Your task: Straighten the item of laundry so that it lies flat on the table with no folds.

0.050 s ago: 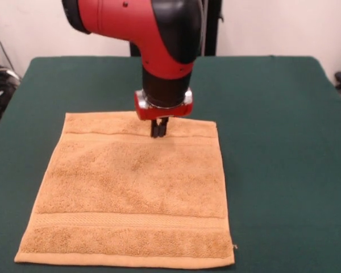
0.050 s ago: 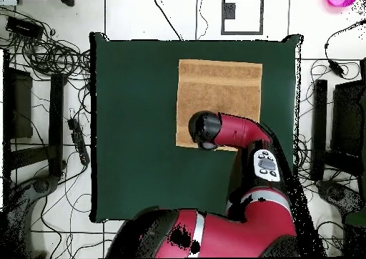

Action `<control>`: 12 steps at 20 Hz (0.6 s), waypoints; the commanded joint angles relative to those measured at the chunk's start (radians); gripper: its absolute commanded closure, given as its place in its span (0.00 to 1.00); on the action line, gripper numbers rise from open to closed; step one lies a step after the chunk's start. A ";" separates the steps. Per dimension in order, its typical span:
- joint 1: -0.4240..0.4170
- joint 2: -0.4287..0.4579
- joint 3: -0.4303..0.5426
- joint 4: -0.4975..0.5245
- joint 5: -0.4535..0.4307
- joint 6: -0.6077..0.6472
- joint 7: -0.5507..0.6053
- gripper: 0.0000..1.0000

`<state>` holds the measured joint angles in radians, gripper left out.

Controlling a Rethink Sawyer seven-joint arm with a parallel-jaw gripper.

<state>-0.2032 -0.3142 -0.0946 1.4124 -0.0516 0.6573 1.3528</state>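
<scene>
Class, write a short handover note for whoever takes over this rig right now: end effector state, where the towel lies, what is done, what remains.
End effector: fingers together, tips down at the towel's far woven band, near the hem; whether they pinch cloth is unclear.
Towel: spread out on the green table, roughly square, both bands showing, no folds visible.
Done: towel looks flat.
Left: probably only lifting the arm clear and checking the far edge beneath it.

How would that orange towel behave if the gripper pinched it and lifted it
The towel is thick terry lying limp, so it would probably sag and fold. It looks light. The table cover is felt-like, so a pushed towel would likely bunch rather than slide. The gripper sits near one hem.
</scene>
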 commanded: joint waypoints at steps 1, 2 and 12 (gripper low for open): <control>-0.045 0.184 0.076 -0.096 0.053 0.020 0.176 1.00; -0.052 0.192 0.082 -0.101 0.057 0.022 0.166 1.00; -0.065 0.177 0.083 -0.085 0.115 0.256 0.177 1.00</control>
<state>-0.2805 -0.2720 -0.0610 1.3431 0.0580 0.8275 1.3528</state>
